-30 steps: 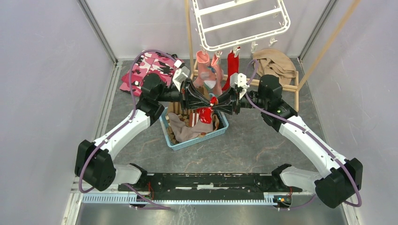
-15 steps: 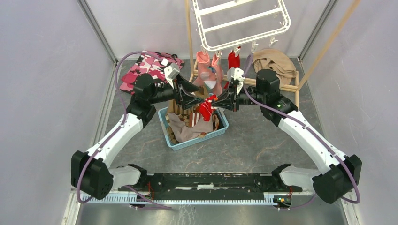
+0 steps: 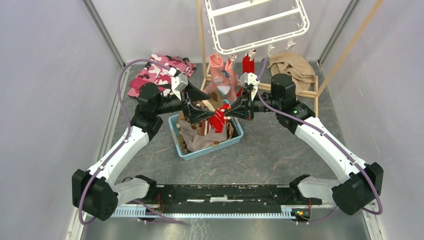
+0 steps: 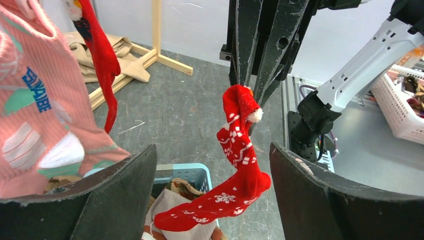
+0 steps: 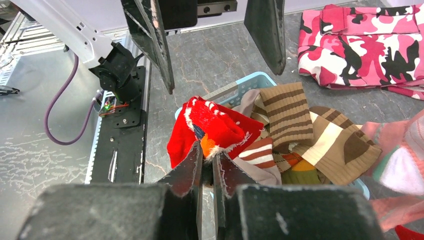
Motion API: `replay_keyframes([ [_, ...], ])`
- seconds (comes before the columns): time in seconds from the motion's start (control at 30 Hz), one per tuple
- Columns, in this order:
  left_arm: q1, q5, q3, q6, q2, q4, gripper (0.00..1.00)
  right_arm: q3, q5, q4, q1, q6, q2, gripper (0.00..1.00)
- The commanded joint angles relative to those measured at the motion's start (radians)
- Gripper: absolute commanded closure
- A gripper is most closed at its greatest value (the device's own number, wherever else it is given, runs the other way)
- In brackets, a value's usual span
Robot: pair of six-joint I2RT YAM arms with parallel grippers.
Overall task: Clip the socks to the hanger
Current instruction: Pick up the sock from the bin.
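A red sock (image 3: pixel 218 119) with white snowflake marks hangs over the blue basket (image 3: pixel 220 146). My right gripper (image 3: pixel 231 113) is shut on its cuff, and the pinch shows in the right wrist view (image 5: pixel 207 155). The foot of that red sock (image 4: pixel 240 150) dangles free between the spread fingers of my left gripper (image 4: pixel 211 150), which touch nothing. My left gripper (image 3: pixel 206 106) stands open just left of the sock. The white hanger (image 3: pixel 240 48) hangs at the back, with pink socks (image 3: pixel 223 77) and another red sock (image 3: pixel 247 64) clipped to its front rim.
Brown and cream striped socks (image 5: pixel 285 110) and other cloth fill the basket. A pink camouflage garment (image 3: pixel 155 75) lies at the back left. A tan cloth (image 3: pixel 292 67) drapes over the base of the wooden pole stand (image 3: pixel 202 45).
My left gripper has opened, let go of the red sock and drawn back to the left. My right gripper has shut on the cuff and now holds the sock alone.
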Motion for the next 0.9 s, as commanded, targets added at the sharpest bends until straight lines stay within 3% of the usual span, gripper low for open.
replay_keyframes([
  [0.0,-0.010,0.057,0.001,-0.010,0.039,0.081,0.14,0.019,-0.032,0.049,0.005,0.011,-0.003,0.90],
  [0.13,-0.033,0.070,0.004,-0.039,0.072,0.120,0.16,0.012,-0.023,0.045,0.005,0.010,-0.005,0.90],
  [0.3,-0.051,0.088,0.003,-0.072,0.107,0.144,0.28,0.012,-0.024,0.052,0.004,0.010,-0.007,0.90],
  [0.37,-0.051,0.093,-0.001,-0.068,0.114,0.140,0.42,0.012,-0.034,0.057,0.005,0.010,-0.009,0.90],
  [0.43,-0.051,0.096,0.001,-0.051,0.121,0.119,0.66,0.013,-0.042,0.061,0.005,0.009,-0.010,0.89],
  [0.53,-0.051,0.118,0.011,-0.027,0.132,0.079,0.87,0.014,-0.041,0.060,0.004,0.006,-0.010,0.87],
  [0.63,-0.051,0.148,0.023,-0.051,0.138,0.074,0.98,0.028,0.029,0.024,0.005,-0.005,-0.007,0.76],
  [0.73,-0.051,0.156,0.030,-0.128,0.137,0.101,0.98,0.060,0.309,-0.080,-0.010,-0.016,-0.007,0.54],
  [0.87,-0.052,0.133,0.014,-0.242,0.128,0.137,0.98,0.026,0.562,-0.065,-0.073,0.044,-0.066,0.36],
])
